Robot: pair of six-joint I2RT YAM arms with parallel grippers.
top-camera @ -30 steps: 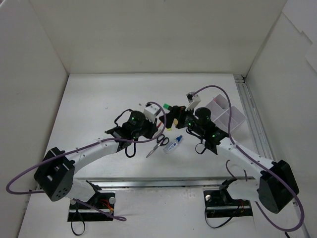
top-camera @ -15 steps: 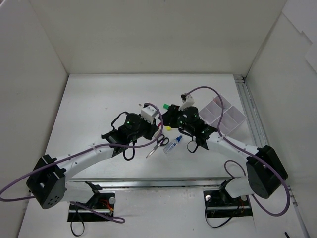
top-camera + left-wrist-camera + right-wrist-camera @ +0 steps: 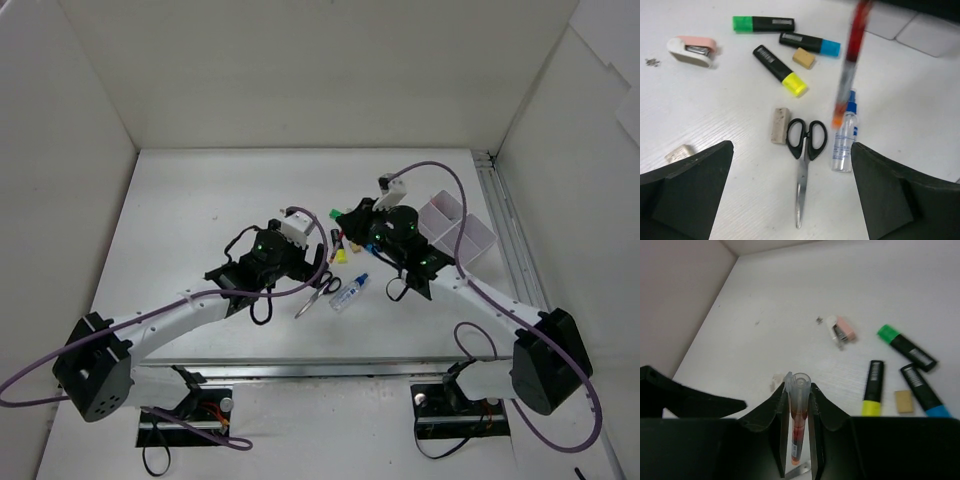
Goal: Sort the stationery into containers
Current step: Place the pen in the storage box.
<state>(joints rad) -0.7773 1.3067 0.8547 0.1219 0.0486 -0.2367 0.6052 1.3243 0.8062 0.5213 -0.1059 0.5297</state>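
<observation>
My right gripper (image 3: pixel 799 390) is shut on a clear pen with red ink (image 3: pixel 800 415), which stands up between its fingers. The left wrist view shows that pen (image 3: pixel 852 55) as a blurred red streak above the table. My left gripper (image 3: pixel 791 150) is open and holds nothing, hovering over the black-handled scissors (image 3: pixel 805 150) and the glue bottle (image 3: pixel 845 140). Green (image 3: pixel 762 23), blue (image 3: pixel 810 43) and yellow (image 3: pixel 777 70) highlighters and two beige erasers (image 3: pixel 803 57) (image 3: pixel 780 125) lie beyond. In the top view both grippers (image 3: pixel 312 252) (image 3: pixel 350 228) meet mid-table, and the white tray (image 3: pixel 478 238) lies to their right.
A pink and white stapler (image 3: pixel 692 50) lies at the far left of the pile, with a small white scrap (image 3: pixel 679 151) nearer to me. White walls close the table in on three sides. A metal rail (image 3: pixel 505 230) runs along the right edge.
The right gripper has closed on the pen and the left gripper has opened. The right arm swung in towards the left gripper, then drew back slightly to the right.
</observation>
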